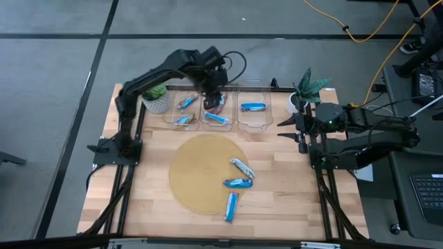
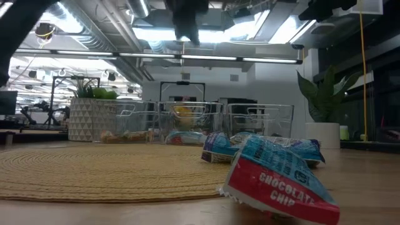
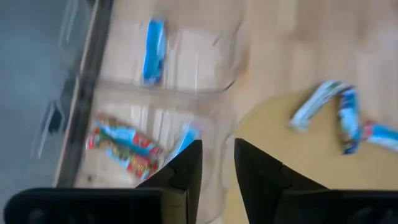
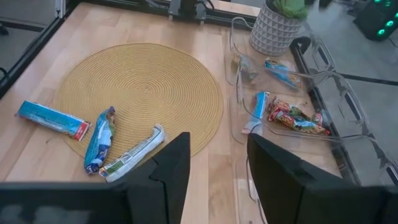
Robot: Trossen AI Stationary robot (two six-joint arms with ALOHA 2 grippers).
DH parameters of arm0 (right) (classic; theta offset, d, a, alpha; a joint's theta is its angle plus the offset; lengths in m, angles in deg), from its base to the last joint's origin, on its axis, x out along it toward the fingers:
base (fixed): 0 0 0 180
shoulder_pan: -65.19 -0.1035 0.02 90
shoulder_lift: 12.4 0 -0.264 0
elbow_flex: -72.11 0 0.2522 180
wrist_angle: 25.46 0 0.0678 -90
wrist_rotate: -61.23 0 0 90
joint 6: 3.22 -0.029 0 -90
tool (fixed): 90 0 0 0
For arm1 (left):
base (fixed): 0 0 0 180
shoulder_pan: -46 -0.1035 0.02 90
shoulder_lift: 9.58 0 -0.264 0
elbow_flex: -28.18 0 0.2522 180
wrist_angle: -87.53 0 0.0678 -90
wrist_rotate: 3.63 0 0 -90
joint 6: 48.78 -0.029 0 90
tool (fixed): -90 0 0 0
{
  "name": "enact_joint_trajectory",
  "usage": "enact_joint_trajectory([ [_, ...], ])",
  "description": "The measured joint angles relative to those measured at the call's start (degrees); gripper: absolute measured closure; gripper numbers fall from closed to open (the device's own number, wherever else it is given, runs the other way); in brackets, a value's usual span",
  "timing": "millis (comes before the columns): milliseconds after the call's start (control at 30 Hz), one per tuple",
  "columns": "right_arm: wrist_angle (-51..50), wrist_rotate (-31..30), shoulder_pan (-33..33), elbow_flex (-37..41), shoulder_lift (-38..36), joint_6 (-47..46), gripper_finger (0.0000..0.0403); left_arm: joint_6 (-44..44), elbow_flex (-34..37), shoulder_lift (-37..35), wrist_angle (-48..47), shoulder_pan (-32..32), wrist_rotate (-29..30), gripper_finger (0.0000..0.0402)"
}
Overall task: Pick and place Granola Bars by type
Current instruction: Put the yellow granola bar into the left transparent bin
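Three granola bars (image 1: 237, 183) lie on the round woven mat (image 1: 197, 162). Others lie in three clear bins at the far edge: two blue ones in the left bin (image 1: 181, 111), two red-and-blue ones (image 3: 124, 146) and a blue one (image 3: 183, 140) in the middle bin (image 1: 216, 114), and one blue bar (image 1: 252, 107) in the right bin. My left gripper (image 1: 214, 97) hangs above the middle bin, pointing steeply down, open by a narrow gap (image 3: 217, 165) with nothing in it. My right gripper (image 1: 285, 128) waits at the table's right side, open (image 4: 217, 162) and empty.
A potted plant in a white patterned pot (image 1: 158, 98) stands left of the bins. Another plant (image 1: 304, 90) stands at the far right, just behind my right gripper. Bare wood lies around the mat. In the low view a bar marked chocolate chip (image 2: 275, 181) lies nearest the front edge.
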Motion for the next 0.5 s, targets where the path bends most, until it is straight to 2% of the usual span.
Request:
enact_joint_trajectory([
  [133,1.6,0.41,0.0,0.02,0.66,0.13,0.0241,2.94,-0.01,-4.88,3.03,4.08,-0.16,0.0316],
  [333,4.95,0.41,-0.01,0.02,2.43,0.23,0.0241,8.25,-0.02,-12.01,9.78,8.35,-3.61,0.0317],
  [500,6.39,0.47,0.0,0.02,4.99,0.26,0.0241,12.86,-0.02,-17.33,8.86,12.15,1.99,0.0323],
])
